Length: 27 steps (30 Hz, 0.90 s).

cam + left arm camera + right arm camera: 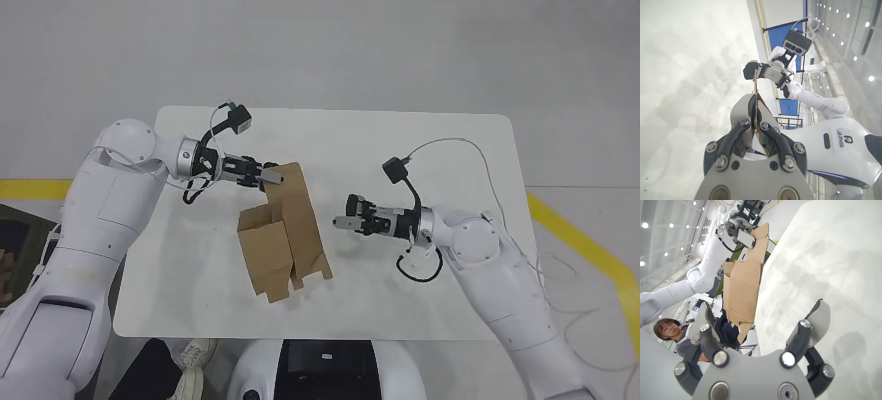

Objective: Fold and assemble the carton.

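Note:
A brown cardboard carton (283, 232) is held partly unfolded in the air above the middle of the white table (450, 150), its flaps loose toward the front edge. My left gripper (272, 176) is shut on the carton's far top edge; the left wrist view shows the cardboard sheet (755, 113) pinched between the fingers. My right gripper (340, 215) hovers open just to the right of the carton, a small gap away from its side wall. In the right wrist view the carton (745, 281) hangs ahead of the spread fingers (706, 313), with the left gripper (751, 240) clamped at its far end.
The table surface to the right of the carton and along the far edge is bare. Yellow floor tape (570, 235) runs beyond the table's right side.

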Each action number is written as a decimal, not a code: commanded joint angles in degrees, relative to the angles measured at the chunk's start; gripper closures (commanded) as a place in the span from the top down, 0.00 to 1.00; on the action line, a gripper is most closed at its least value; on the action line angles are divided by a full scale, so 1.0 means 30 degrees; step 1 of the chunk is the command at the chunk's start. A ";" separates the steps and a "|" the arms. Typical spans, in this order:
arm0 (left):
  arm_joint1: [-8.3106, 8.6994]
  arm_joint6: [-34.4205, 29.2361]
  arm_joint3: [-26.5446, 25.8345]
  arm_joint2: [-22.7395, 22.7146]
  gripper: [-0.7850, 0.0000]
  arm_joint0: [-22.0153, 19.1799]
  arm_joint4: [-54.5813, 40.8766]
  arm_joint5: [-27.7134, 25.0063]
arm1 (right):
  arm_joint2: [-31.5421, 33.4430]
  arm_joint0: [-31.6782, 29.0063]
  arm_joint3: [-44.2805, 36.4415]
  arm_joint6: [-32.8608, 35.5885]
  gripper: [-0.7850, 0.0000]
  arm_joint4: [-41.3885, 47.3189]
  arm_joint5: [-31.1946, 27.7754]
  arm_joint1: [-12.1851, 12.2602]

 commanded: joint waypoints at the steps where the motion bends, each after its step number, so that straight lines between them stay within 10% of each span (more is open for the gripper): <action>1: 0.0003 0.0013 0.0005 -0.0013 0.00 0.0003 0.0030 -0.0012 | -0.0056 0.0086 0.0110 -0.0024 1.00 -0.0047 -0.0024 -0.0011; 27: -0.0108 -0.0147 -0.0824 0.0491 0.00 0.0666 -0.0368 0.0400 | -0.3148 0.2151 0.1238 0.3356 1.00 0.2071 -0.0080 -0.0625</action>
